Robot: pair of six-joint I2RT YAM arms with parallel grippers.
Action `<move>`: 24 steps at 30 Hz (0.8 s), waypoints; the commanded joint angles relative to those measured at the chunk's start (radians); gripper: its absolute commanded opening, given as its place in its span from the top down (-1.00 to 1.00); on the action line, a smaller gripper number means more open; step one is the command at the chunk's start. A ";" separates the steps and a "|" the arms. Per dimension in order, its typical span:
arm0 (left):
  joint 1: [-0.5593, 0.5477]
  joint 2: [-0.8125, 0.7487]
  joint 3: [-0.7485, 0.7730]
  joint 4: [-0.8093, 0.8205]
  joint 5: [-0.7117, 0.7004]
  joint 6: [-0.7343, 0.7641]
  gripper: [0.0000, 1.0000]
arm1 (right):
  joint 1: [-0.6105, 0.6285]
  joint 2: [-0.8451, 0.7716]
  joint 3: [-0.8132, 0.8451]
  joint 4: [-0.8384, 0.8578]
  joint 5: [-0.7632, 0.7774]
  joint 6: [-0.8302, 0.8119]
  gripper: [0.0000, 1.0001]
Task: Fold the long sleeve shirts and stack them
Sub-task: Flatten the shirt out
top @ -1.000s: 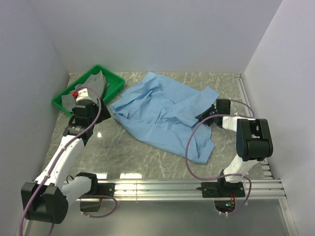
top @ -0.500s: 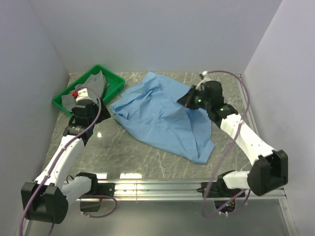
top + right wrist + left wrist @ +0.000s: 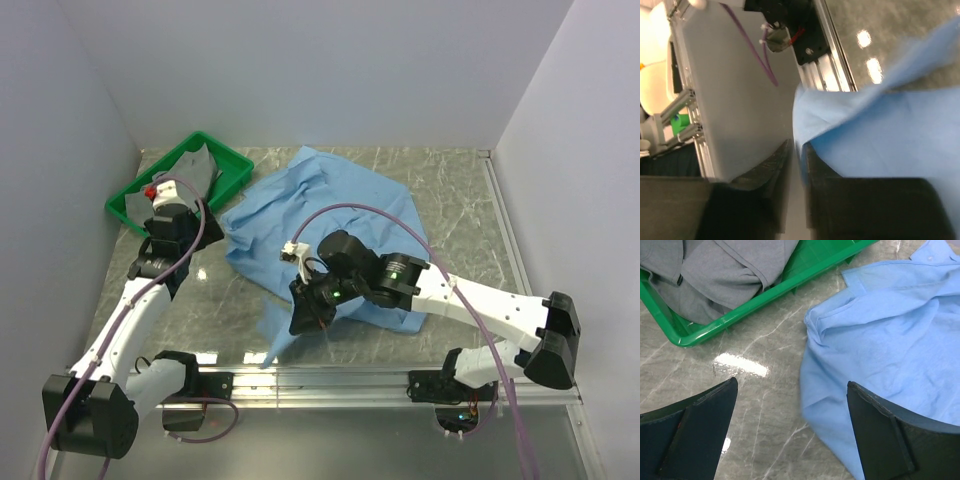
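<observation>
A light blue long sleeve shirt lies crumpled across the middle of the table. My right gripper is shut on a fold of it and holds that cloth high above the table near the front edge; a pointed flap hangs down-left from it. In the right wrist view the cloth is pinched between the closed fingers. My left gripper is open and empty, above the table just left of the shirt's left edge.
A green tray with grey folded clothes sits at the back left. White walls close the sides and back. An aluminium rail runs along the front edge.
My right arm swept from the far right across to the front centre, dragging the shirt's right side over and towards the front. The left arm has not moved.
</observation>
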 commanded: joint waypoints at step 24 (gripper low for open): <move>-0.147 0.398 0.293 0.057 0.284 -0.031 -0.92 | -1.085 0.005 -0.235 -0.013 0.503 0.303 -0.37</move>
